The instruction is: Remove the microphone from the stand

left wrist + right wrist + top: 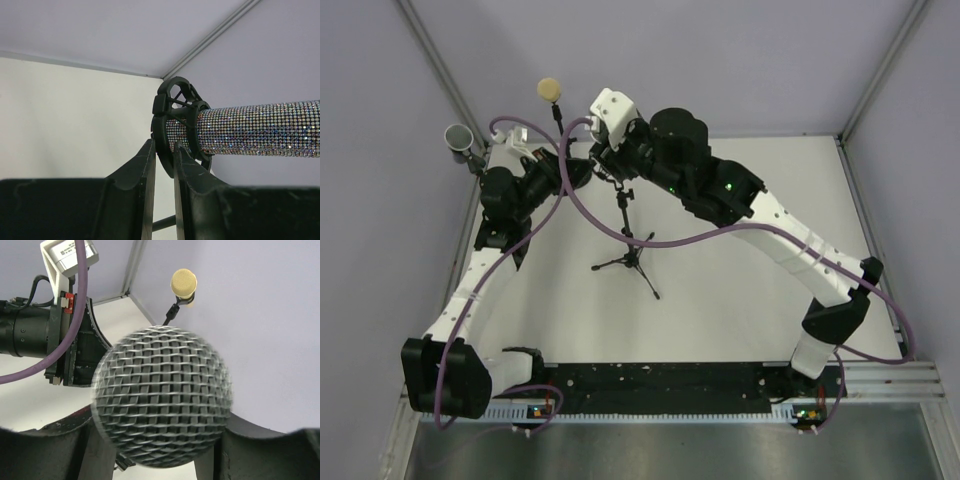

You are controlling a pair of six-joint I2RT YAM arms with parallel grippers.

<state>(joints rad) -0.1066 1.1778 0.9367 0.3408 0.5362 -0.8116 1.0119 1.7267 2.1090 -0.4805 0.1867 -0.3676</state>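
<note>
The microphone (260,129) has a glittering body lying level through the black ring clip (175,112) at the top of the stand (626,235). My left gripper (164,146) is shut on that clip's lower rim. In the right wrist view the microphone's grey mesh head (162,397) fills the middle, slightly blurred. My right gripper (160,426) is half open around the microphone, a finger (227,450) on each side of the head. From above, both wrists meet over the stand's top (605,165).
The stand's tripod legs (642,268) spread on the white table (740,320). A second small microphone with a yellow foam cap (550,88) stands at the back. A grey cup (458,137) sits at the back left corner. Purple cables (650,240) loop over both arms.
</note>
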